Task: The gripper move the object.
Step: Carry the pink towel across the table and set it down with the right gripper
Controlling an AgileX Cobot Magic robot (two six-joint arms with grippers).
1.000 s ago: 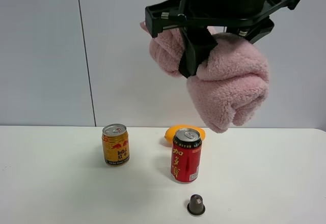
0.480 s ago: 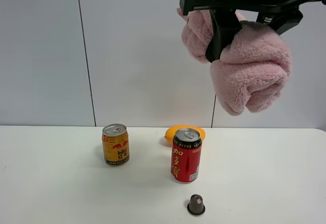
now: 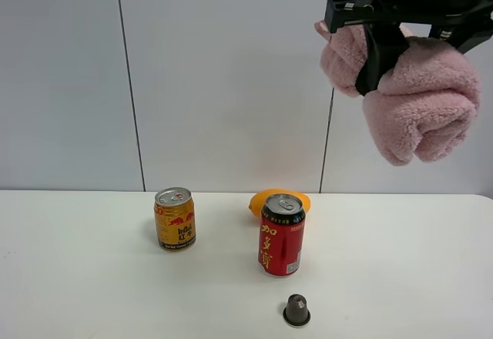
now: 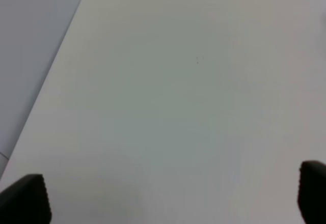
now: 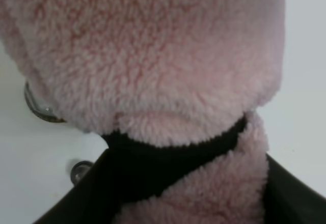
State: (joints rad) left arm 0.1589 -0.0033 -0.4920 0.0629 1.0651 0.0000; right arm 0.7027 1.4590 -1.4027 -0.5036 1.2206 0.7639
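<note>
The pink fluffy rolled towel [image 3: 420,104], pinched between black gripper fingers, hangs high above the table at the upper right. My right gripper [image 3: 400,4], a black clamp, is shut on it around its middle. In the right wrist view the towel [image 5: 153,56] fills the frame, with the gripper's black fingers below it. My left gripper [image 4: 168,198] does not show in the exterior high view. In the left wrist view it is open and empty over bare white table [image 4: 178,81], with its fingertips [image 4: 23,201] at the frame's lower corners.
On the white table [image 3: 92,293] stand a gold can [image 3: 175,219] and a red can [image 3: 282,235]. An orange object [image 3: 266,199] lies behind the red can, and a small dark capsule [image 3: 296,310] sits in front of it. A grey wall stands behind.
My right gripper has carried the towel to the right and slightly upward, from above the red can to the upper right. The cans and capsule have not moved.
</note>
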